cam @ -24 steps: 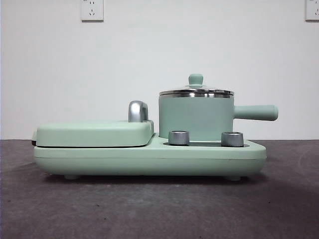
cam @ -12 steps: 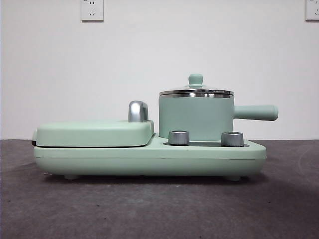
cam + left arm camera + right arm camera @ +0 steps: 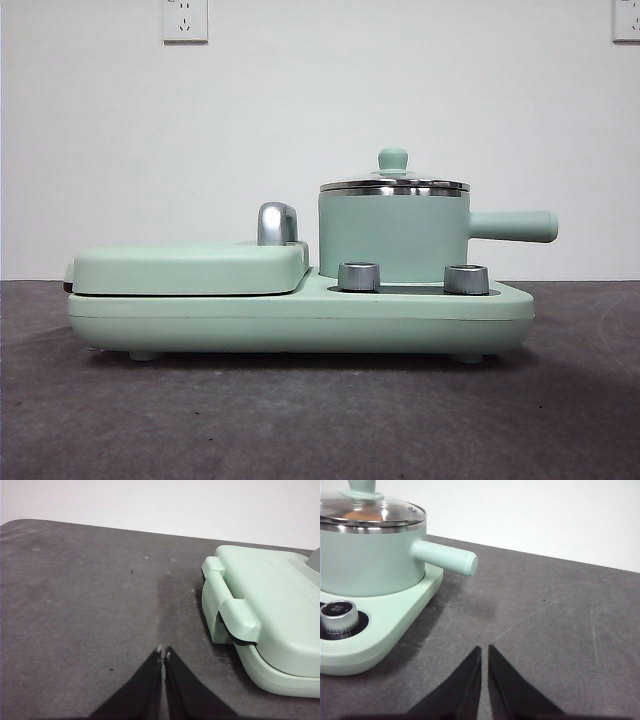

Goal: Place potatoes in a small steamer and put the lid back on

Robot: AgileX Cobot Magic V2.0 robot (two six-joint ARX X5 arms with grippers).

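Two black grippers wait low over the dark grey table point(image 3: 320, 420), each with its jaws drawn together to a thin slit and nothing between them. Nearest one end of the appliance, the left gripper point(image 3: 163, 652) hovers above bare tabletop just beside the closed griddle cover point(image 3: 272, 605), whose pale green lifting handle point(image 3: 227, 605) faces it. At the other end, the right gripper point(image 3: 484, 650) hangs over the table near the corner of the mint-green base point(image 3: 395, 615), apart from it. From the front, neither arm shows. On the base stand two steel dials point(image 3: 359, 276), and behind them sits the small steamer point(image 3: 393, 235), a mint-green pot with a steel rim and a straight side handle point(image 3: 515, 226) pointing away from the griddle. Its glass lid point(image 3: 394, 184) rests squarely on the rim, topped by a small green knob point(image 3: 393, 159). Through the glass, in the right wrist view, an orange-brown patch of the potatoes point(image 3: 362, 516) shows inside the pot. A chrome hinge point(image 3: 277, 223) rises between griddle and pot. Farthest back, a white wall point(image 3: 320, 120) carries two sockets point(image 3: 185, 19) near its top.
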